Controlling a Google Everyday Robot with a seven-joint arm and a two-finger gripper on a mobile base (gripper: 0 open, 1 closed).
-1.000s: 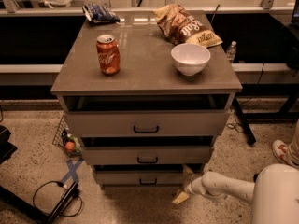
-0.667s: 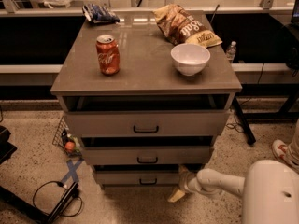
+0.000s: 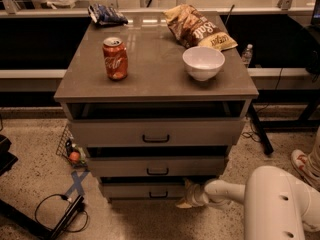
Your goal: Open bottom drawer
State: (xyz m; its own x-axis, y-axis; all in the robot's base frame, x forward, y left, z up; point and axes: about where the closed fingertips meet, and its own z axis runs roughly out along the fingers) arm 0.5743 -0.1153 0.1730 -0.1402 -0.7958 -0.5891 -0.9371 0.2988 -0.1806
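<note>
1. Camera view, what has changed: over the last second the gripper [image 3: 187,198] has crept down and in toward the cabinet. It now sits low at the end of the bottom drawer [image 3: 130,190] nearest the arm [image 3: 225,191], touching or just short of the front panel; we cannot tell which.
2. The gripper is partly open; we cannot tell whether it is closing. It holds nothing that we can see.
3. The bottom drawer's black handle [image 3: 158,194] lies just beside the gripper, further along the panel and away from the arm. The drawer itself looks no further out than a second ago.
4. We judge this the approach step: the reach is closing, but the pull has not begun.
5. Edges: the middle drawer [image 3: 157,166] overhangs directly above the gripper, and the top drawer [image 3: 156,132] juts out above that, so headroom is tight.
6. Open room: below and behind the gripper there is bare floor [image 3: 150,219] for pulling back. The cables [image 3: 65,209] lie well beyond the handle, far from the gripper.
</note>
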